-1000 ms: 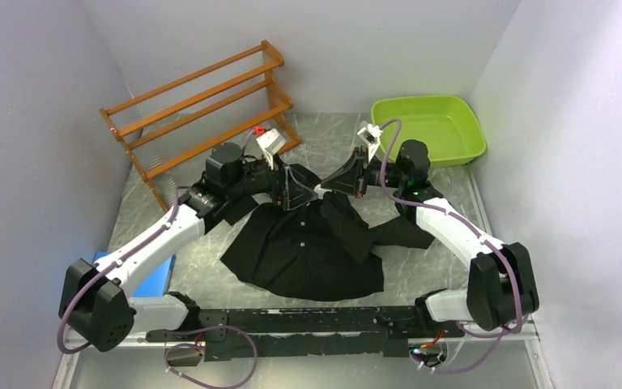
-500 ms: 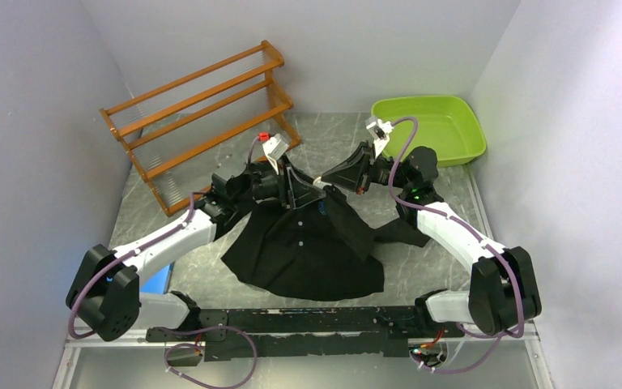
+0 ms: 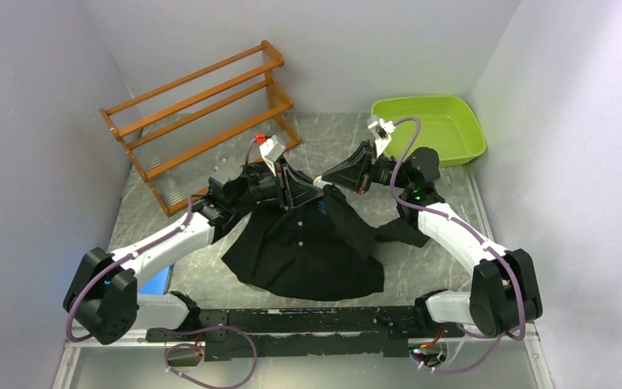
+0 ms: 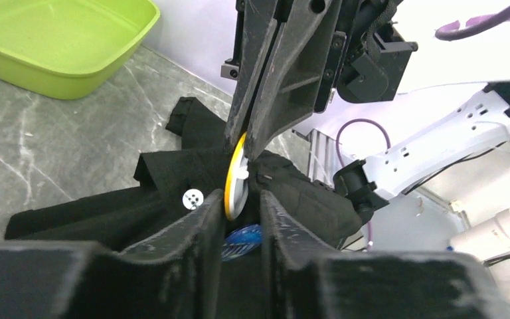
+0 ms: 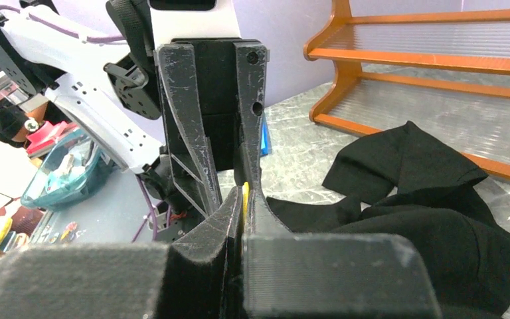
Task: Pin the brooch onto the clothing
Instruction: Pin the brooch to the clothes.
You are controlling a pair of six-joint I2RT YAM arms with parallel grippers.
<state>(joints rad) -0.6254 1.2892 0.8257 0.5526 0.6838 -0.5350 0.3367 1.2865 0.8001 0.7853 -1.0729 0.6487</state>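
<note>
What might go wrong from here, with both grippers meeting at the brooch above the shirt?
1. The right gripper pinches the brooch by its thin rim only; it may twist or slip out under pressure.
2. The fingers of the left gripper flank the same disc, nearly tip to tip with the right's; slight misalignment might make them collide.
3. The shirt is bunched beneath, so the brooch may catch extra folds.

Brooch (image 4: 237,176) edge-on in left wrist view, face and pin hidden. From above too small to tell, lost where right gripper (image 3: 321,180) meets left gripper (image 3: 300,190). Shirt (image 3: 308,243) collar covered by both. Left jaws grip nothing yet. Blue thing (image 3: 160,279) mostly under left arm. Green tub (image 4: 60,40), rack (image 5: 438,60) cut by frame edges.
</note>
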